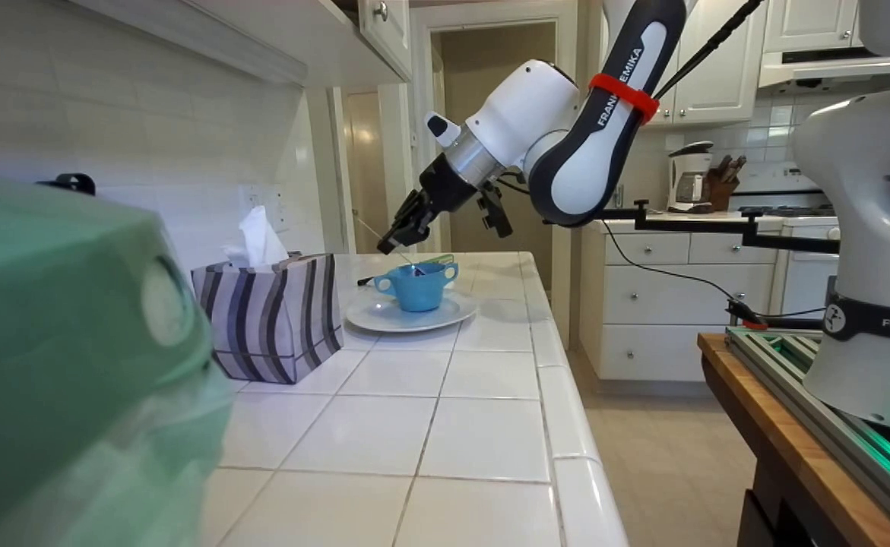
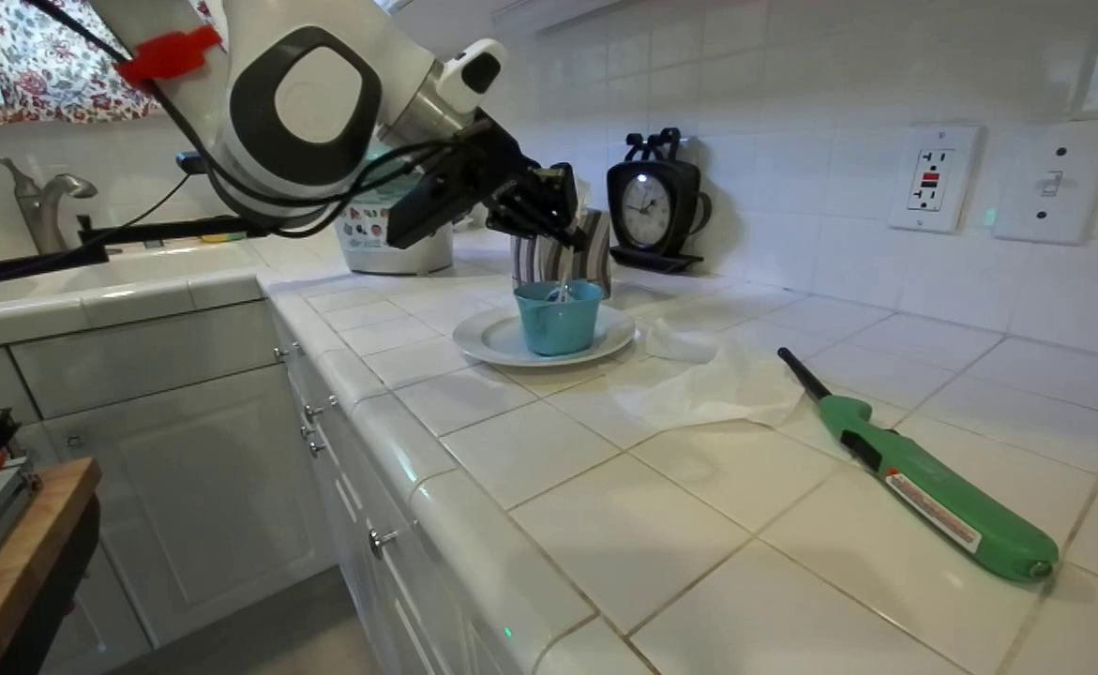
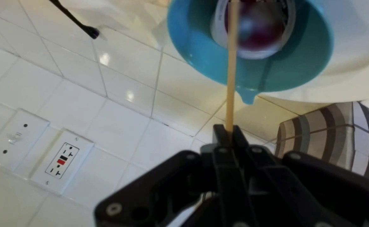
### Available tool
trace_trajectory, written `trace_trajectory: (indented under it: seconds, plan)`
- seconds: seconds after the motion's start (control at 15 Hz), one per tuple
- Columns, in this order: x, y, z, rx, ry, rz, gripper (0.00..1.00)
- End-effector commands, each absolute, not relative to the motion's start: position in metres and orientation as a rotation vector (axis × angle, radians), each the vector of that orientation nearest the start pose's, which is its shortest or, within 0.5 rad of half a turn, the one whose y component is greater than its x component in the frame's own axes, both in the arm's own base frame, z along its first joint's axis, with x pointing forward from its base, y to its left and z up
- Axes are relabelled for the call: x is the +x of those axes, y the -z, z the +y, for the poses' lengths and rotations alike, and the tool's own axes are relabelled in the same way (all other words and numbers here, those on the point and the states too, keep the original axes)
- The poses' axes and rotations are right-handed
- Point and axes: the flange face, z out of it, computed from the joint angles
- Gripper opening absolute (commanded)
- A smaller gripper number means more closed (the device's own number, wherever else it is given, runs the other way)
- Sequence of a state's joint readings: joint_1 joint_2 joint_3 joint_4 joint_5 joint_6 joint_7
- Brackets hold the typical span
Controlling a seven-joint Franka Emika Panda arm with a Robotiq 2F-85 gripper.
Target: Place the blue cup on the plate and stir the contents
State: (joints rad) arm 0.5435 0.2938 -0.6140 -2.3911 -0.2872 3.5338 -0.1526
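The blue cup (image 1: 419, 291) stands upright on the white plate (image 1: 368, 317); both also show in an exterior view, the cup (image 2: 560, 326) and the plate (image 2: 481, 345). In the wrist view the cup (image 3: 297, 74) is cut off at the top, with the plate (image 3: 364, 88) behind it. A small round white-rimmed thing with a dark red middle (image 3: 253, 31) lies in the cup. My gripper (image 3: 230, 132) is shut on a thin wooden stick (image 3: 231, 82), which reaches over and into the cup. The gripper is above the cup in both exterior views (image 1: 386, 246) (image 2: 575, 236). The stick's lower end is unclear.
The striped tissue box (image 1: 270, 323) stands beside the plate, near the wall. A green lighter (image 2: 933, 497) and a crumpled white sheet (image 2: 727, 380) lie on the counter. A black clock (image 2: 650, 211) stands by the wall. A green object (image 1: 72, 342) fills the near left.
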Motion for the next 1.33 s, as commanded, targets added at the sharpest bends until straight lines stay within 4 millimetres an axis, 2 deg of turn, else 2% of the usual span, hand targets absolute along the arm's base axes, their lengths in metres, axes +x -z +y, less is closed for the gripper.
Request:
trace_trajectory:
  seconds: [0.0, 0.27, 0.53, 0.8, 1.27]
  plan:
    - [0.564, -0.32, 0.009, -2.899, 1.54, -0.834, 0.01]
    - [0.579, -0.324, 0.025, -2.845, 1.576, -0.902, 0.01]
    - [0.585, -0.327, 0.043, -2.793, 1.604, -0.955, 0.01]
    - [0.576, -0.326, 0.059, -2.766, 1.595, -0.962, 0.01]
    - [0.555, -0.318, 0.062, -2.792, 1.56, -0.912, 0.01]
